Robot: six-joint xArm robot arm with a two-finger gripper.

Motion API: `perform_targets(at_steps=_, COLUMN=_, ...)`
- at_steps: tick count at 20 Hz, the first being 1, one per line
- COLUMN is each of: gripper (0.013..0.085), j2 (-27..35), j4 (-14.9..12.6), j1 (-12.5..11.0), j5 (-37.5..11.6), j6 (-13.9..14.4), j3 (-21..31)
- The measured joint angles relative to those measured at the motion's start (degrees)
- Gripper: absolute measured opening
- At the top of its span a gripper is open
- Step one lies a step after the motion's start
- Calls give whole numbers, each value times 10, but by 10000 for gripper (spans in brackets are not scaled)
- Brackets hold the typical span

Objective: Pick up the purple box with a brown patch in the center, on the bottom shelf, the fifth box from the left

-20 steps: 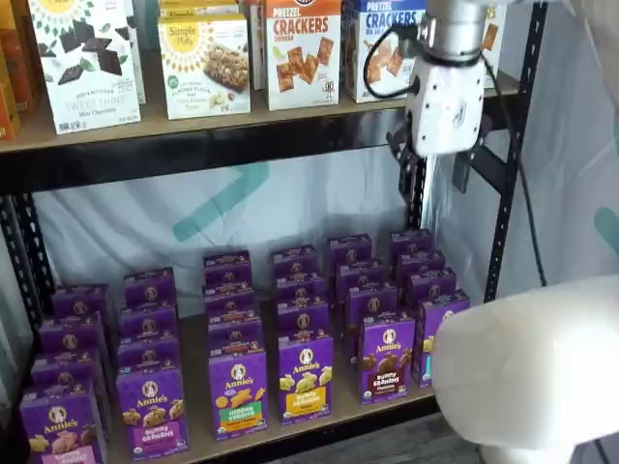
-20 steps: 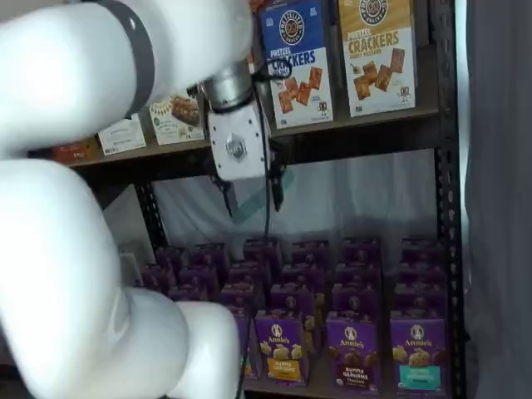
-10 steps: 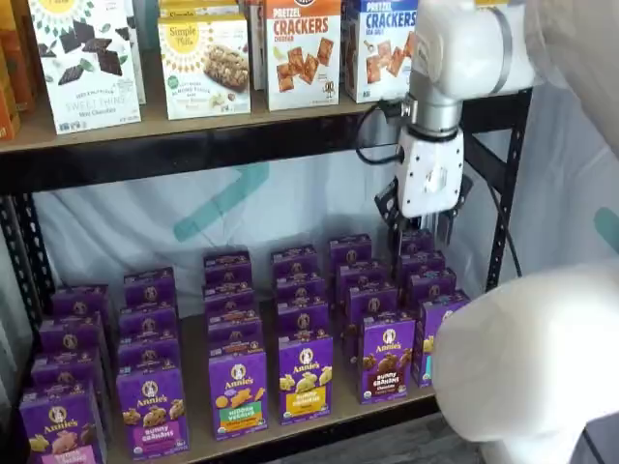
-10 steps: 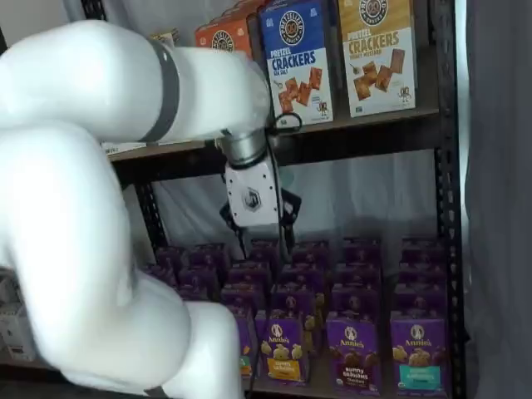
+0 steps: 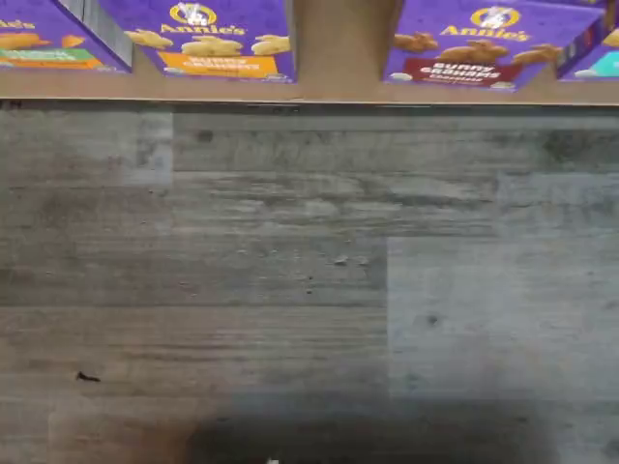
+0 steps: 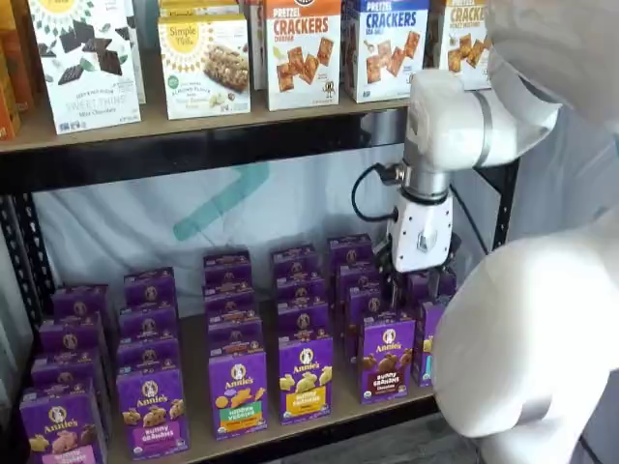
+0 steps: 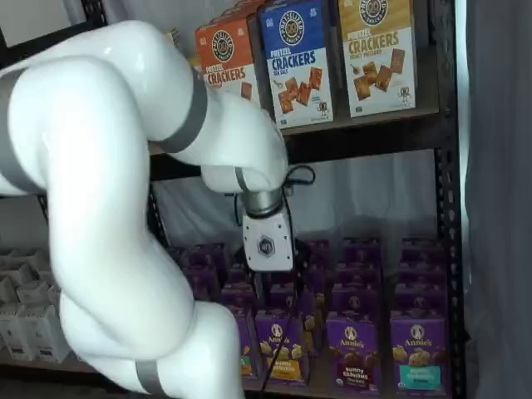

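Observation:
The purple box (image 6: 387, 360) with dark brown bunny crackers and a brown band stands upright at the front of the bottom shelf (image 6: 338, 414). It shows in both shelf views (image 7: 352, 353) and in the wrist view (image 5: 474, 50) on the tan board (image 5: 338, 53). My gripper (image 6: 416, 288) hangs fingers-down over the rows behind that box, a little to its right and above it. Its black fingers stand apart, with purple cartons showing between them, and hold nothing. It also shows in a shelf view (image 7: 268, 287), left of the box, with a cable below it.
A yellow-band Annie's box (image 6: 306, 375) stands left of the target and a teal-band one (image 7: 418, 353) right of it. Cracker boxes (image 6: 302, 48) fill the upper level. A black upright (image 6: 503, 222) stands right of the gripper. Grey plank floor (image 5: 309, 290) lies before the shelf.
The gripper has come down from the upper shelf's edge to just above the purple boxes on the bottom shelf, shifting slightly left. No box has moved.

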Motion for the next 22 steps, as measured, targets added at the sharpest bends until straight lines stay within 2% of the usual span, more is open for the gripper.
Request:
perform_targets(at_steps=3, gripper=850, j2=48, j4=11, j1=-1, j5=-54, j6=-11, j3=12)
perform_targets(at_steps=7, gripper=850, j2=124, j4=40, j1=-2, j5=-134, j6=-37, j3=21)
perform_targets(at_steps=13, gripper=850, j2=211, j4=59, j1=2, j5=-214, j6=-56, j3=15)
perform_targets(at_steps=16, gripper=850, j2=251, j4=88, j1=4, j5=-248, j6=-83, j3=7)
perform_targets(at_steps=18, gripper=850, j2=281, j4=72, j1=3, j5=-268, j6=-71, j3=-2)
perform_targets(at_steps=22, gripper=850, j2=331, j4=67, j1=4, j5=-299, j6=-67, j3=-21)
